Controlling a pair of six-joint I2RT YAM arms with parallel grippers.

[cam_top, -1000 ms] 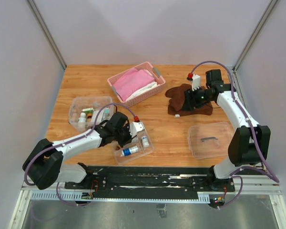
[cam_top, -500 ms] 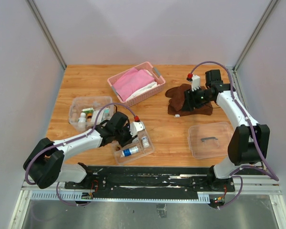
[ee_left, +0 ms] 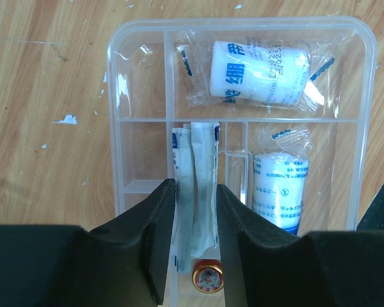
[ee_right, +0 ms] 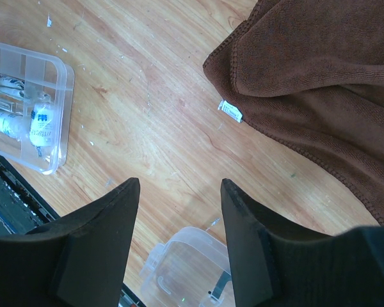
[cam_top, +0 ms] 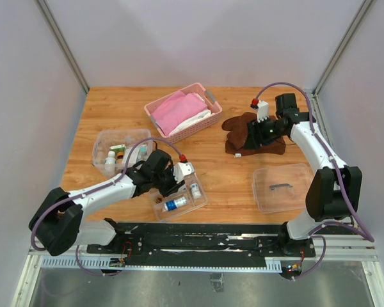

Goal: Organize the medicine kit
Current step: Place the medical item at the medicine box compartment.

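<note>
The kit's divided clear tray (cam_top: 193, 202) lies near the table's front edge, and its rim shows in the left wrist view (ee_left: 115, 96). It holds two wrapped white bandage rolls (ee_left: 259, 73) and a small red-and-gold tin (ee_left: 207, 278). My left gripper (ee_left: 196, 192) is over the tray's middle compartment, shut on thin white packets (ee_left: 195, 160) that stand on edge between its jaws. The clear box (cam_top: 118, 148) with small bottles sits at the left. The clear lid with a dark handle (cam_top: 281, 187) lies at the right. My right gripper (ee_right: 179, 185) is open and empty, held above the table.
A pink slatted basket (cam_top: 182, 112) with pink cloth stands at the back centre. A brown cloth (cam_top: 253, 134) lies bunched under the right arm (ee_right: 320, 77). The lid also shows in the right wrist view (ee_right: 185, 268), and the tray at its left edge (ee_right: 25, 121).
My left gripper has shifted very slightly over the divided tray. The right arm has not moved.
</note>
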